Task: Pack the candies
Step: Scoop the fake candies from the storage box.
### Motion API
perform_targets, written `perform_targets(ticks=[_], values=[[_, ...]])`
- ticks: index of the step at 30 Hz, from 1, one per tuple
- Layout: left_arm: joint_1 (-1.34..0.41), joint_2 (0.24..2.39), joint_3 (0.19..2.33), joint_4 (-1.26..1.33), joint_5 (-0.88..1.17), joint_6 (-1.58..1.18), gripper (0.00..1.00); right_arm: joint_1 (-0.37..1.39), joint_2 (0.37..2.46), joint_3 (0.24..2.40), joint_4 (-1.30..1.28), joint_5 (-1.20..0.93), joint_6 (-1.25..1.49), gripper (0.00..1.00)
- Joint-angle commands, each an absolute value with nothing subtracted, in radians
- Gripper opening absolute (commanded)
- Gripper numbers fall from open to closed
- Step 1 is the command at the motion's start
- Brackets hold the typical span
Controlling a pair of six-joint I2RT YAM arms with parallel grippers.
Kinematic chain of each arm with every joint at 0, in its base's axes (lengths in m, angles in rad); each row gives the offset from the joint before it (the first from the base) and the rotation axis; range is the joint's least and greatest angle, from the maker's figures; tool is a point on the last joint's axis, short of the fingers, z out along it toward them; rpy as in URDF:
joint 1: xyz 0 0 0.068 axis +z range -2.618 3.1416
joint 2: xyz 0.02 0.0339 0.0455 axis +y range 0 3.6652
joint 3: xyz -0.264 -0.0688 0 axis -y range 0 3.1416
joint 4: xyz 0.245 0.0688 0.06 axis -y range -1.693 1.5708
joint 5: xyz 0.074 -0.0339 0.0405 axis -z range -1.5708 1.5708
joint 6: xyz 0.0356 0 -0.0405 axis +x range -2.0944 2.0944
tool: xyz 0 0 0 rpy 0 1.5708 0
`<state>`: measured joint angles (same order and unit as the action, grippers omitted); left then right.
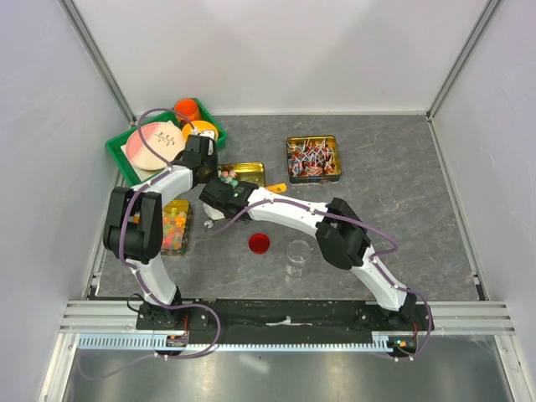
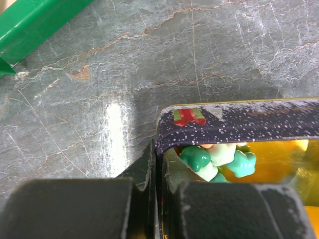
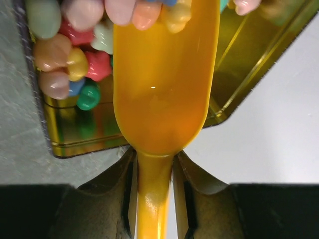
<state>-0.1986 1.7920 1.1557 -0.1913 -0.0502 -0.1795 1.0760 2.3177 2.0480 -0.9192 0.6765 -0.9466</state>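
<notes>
The candies (image 3: 75, 55) lie heaped in the gold tin (image 3: 234, 84), which sits in the far-left part of the worktop (image 1: 402, 209), near the green tray (image 2: 40, 22). The left gripper (image 2: 158, 164) is clamped tight on the tin's wall by a corner. The right gripper (image 3: 154, 162) pinches the handle of an orange scoop (image 3: 162, 84), whose bowl reaches over the tin, its front edge among the candies.

Candies (image 3: 55, 55) lie in the tin (image 3: 75, 137) (scoop (image 3: 162, 89) among them).
</notes>
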Motion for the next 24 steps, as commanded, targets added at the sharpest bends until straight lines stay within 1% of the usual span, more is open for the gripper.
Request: perform_targets(ticks=[1,9,24], values=[[-0.201,1.775,1.184,-0.129,-0.014,-0.179,0.02,1.078,2.281,1.988,-0.896,0.566,-0.885,0.00],[-0.201,1.802,1.196,-0.147,-0.020,-0.170,0.02,1.054,2.272,1.985,-0.842,0.486,-0.789,0.00],[-0.201,1.833,1.216,-0.163,-0.020,-0.167,0.02,0.973,2.198,1.908,-0.827,0.210,-0.641,0.00]])
